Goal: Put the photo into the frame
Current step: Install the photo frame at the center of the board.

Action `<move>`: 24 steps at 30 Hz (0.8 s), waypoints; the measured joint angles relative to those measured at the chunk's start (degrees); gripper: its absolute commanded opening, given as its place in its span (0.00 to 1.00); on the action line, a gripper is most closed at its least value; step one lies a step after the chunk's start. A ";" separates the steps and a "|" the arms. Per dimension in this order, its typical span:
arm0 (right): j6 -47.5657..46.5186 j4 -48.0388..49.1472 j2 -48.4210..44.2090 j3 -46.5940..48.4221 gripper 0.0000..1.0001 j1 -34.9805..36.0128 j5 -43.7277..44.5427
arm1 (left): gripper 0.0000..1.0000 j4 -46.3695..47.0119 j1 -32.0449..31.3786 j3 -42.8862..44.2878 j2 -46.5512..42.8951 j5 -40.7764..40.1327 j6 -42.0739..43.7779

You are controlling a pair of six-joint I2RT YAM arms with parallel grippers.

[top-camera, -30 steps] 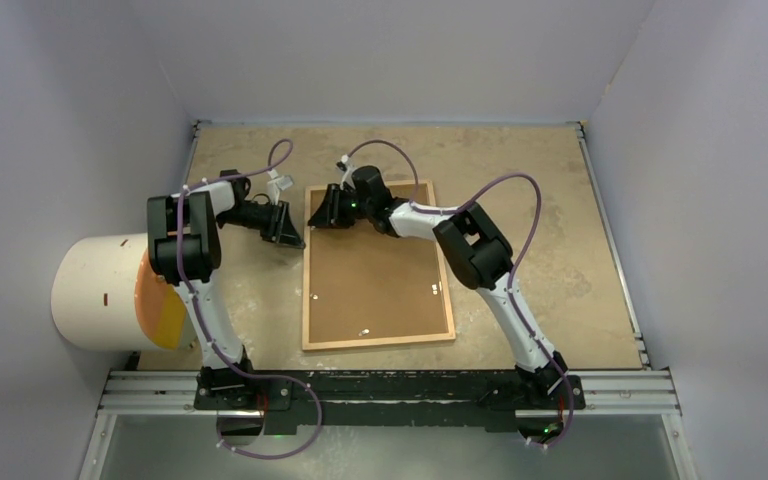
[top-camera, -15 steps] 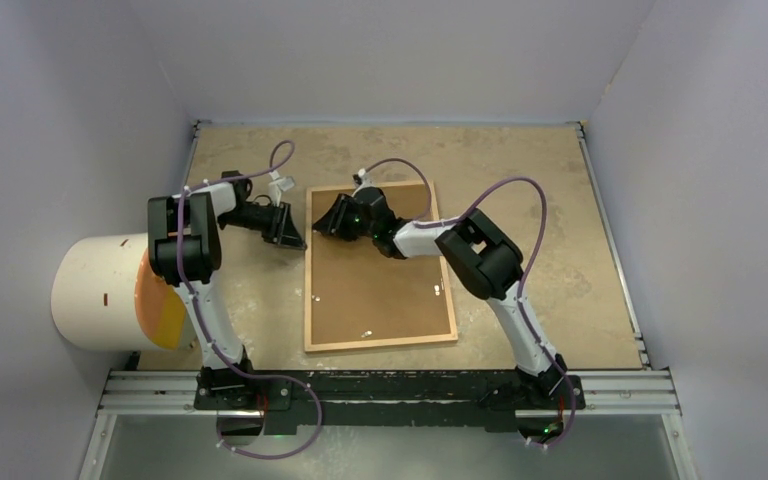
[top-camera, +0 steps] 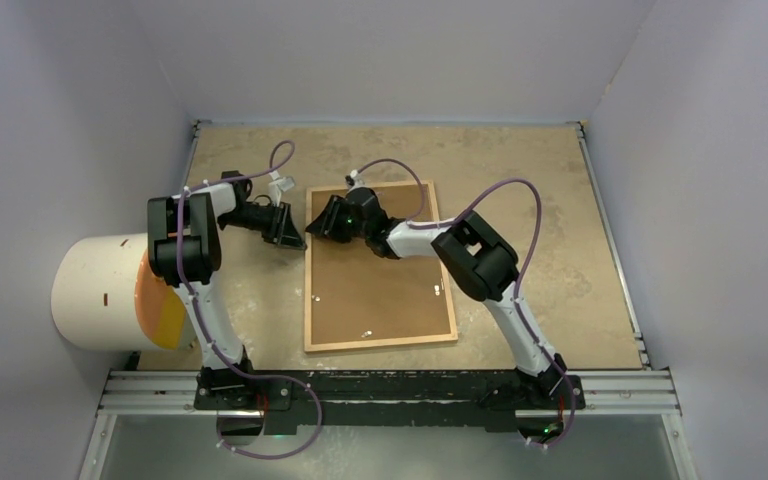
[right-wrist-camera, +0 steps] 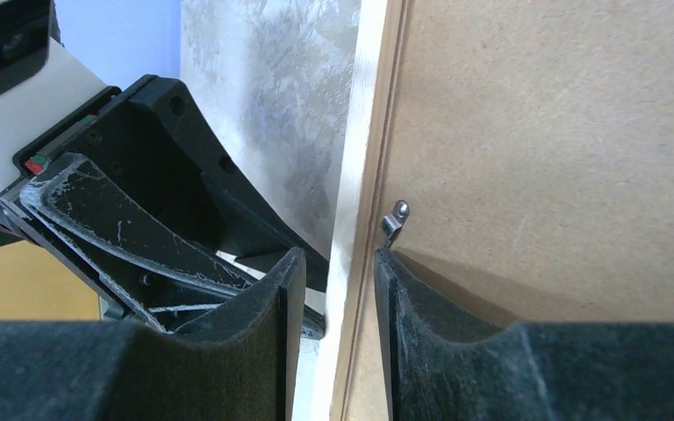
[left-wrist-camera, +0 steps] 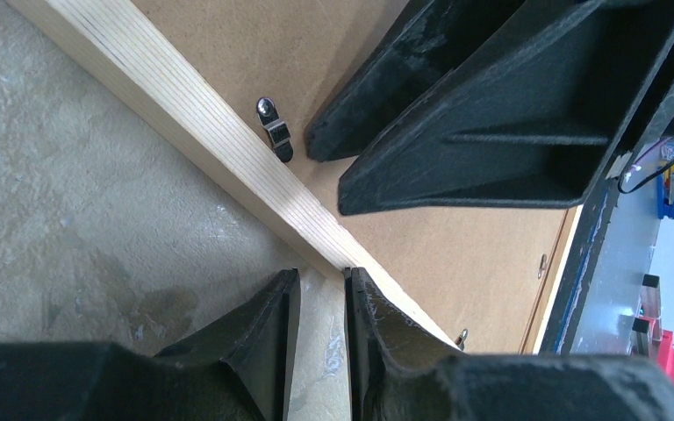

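Left gripper sits at the frame's outer left edge, jaws narrowly parted with the left moulding between them. The frame lies face down on the table, brown backing board uppermost. Right gripper stands parted astride the same left moulding, not clamped on it.

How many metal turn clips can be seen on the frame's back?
4: left-rail clip, right-rail clip, near-rail clip, and a fourth clip beside the right gripper. Others may be hidden.
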 measured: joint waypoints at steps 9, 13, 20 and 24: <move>-0.61 -4.50 0.57 3.10 0.36 0.87 2.23 | 0.26 0.02 0.00 -0.02 0.00 0.02 0.02; -0.90 -6.25 0.68 4.26 0.35 1.11 3.56 | 0.26 0.02 0.00 -0.02 0.00 0.02 0.02; -1.57 -7.78 1.75 6.56 0.35 1.18 3.58 | 0.26 0.55 0.00 -0.50 -0.37 0.02 0.04; -1.95 -7.54 1.77 6.58 0.36 1.14 2.89 | 0.26 0.61 0.00 -0.55 -0.42 0.00 0.09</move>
